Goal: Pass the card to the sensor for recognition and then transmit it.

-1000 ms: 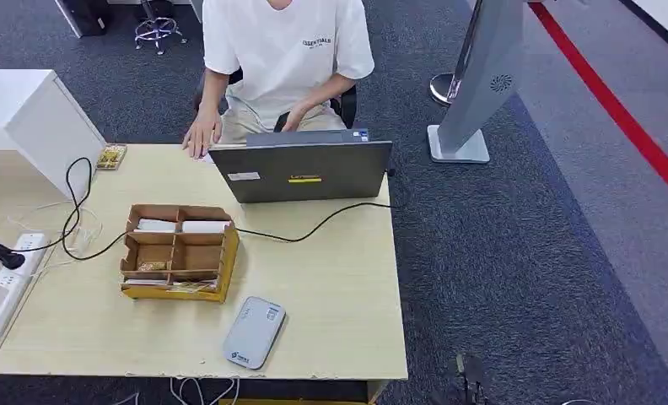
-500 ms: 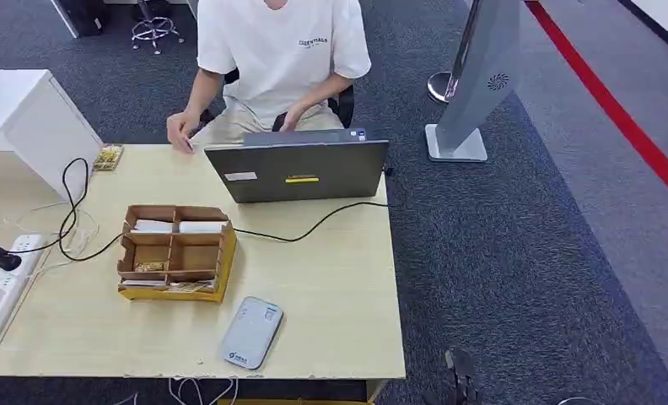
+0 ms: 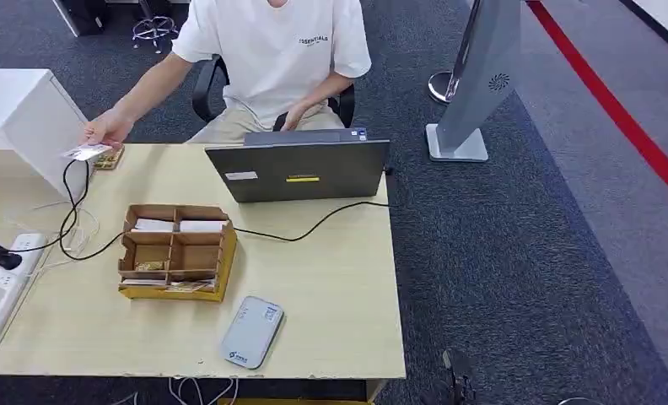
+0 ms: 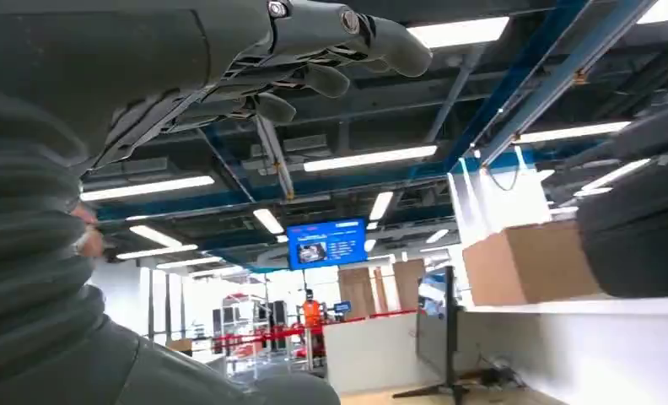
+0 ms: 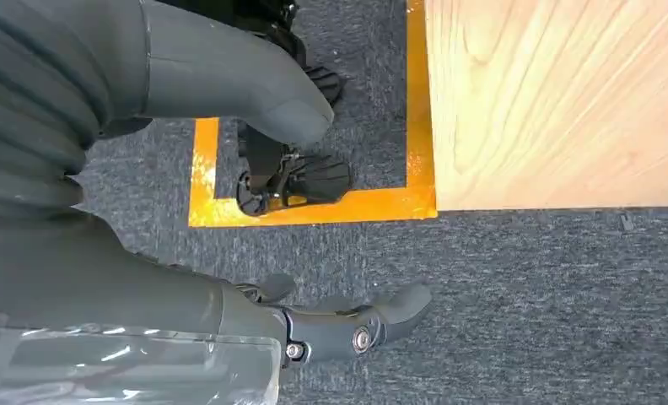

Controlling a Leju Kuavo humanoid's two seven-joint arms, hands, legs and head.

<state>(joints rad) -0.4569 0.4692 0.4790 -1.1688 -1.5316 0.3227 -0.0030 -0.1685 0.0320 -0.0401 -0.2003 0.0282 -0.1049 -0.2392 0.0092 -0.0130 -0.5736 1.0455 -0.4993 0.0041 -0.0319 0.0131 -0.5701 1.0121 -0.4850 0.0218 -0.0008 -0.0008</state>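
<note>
The card in the person's hand looks thin, stiff, slick — I'd pinch its free edge; my left hand and right hand hang spread, holding nothing.

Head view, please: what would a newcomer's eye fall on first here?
Probably the person in a white T-shirt seated behind the open laptop at the table's far edge, reaching out to hold a card over the far left corner. Next, the brown compartment box in the middle of the wooden table, with the grey card reader near the front edge.
</note>
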